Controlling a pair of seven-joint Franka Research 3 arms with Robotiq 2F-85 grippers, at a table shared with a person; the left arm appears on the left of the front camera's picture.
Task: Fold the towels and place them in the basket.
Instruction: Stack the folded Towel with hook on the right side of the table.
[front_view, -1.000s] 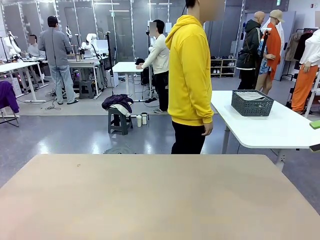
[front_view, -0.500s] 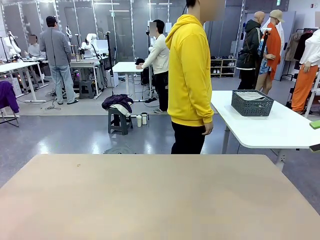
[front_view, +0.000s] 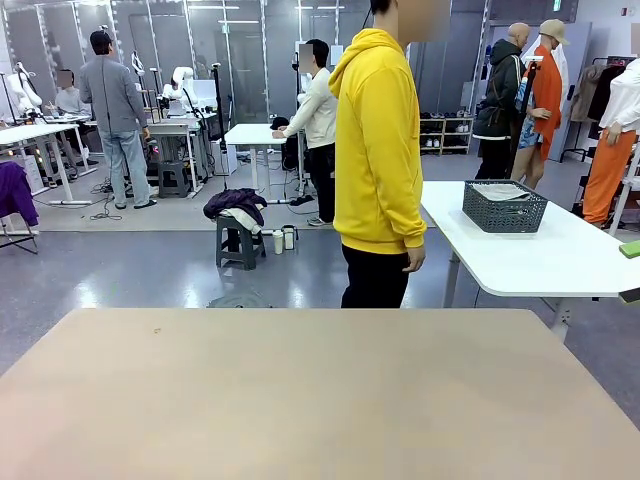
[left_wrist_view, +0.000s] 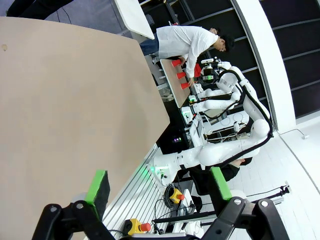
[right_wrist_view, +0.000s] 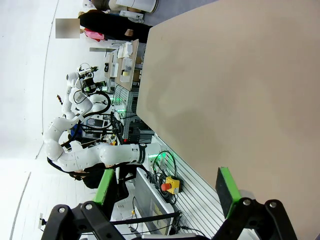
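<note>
Front view: the basket (front_view: 504, 206) stands on a white side table (front_view: 560, 260), a towel (front_view: 500, 191) inside it; a person (front_view: 378, 150) stands beside. Left wrist view: left gripper (left_wrist_view: 160, 187) is wide, holding nothing. Right wrist view: right gripper (right_wrist_view: 167, 186) is wide too, over the table (right_wrist_view: 240, 90).

Robotics lab — robot arms (front_view: 180, 85) at worktables (front_view: 255, 135).

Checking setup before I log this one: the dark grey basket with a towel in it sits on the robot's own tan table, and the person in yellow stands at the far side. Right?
Not quite. The basket, a towel inside, sits on the white side table beyond, not the tan table, as the front view shows. The person in yellow does stand at the far side.
</note>
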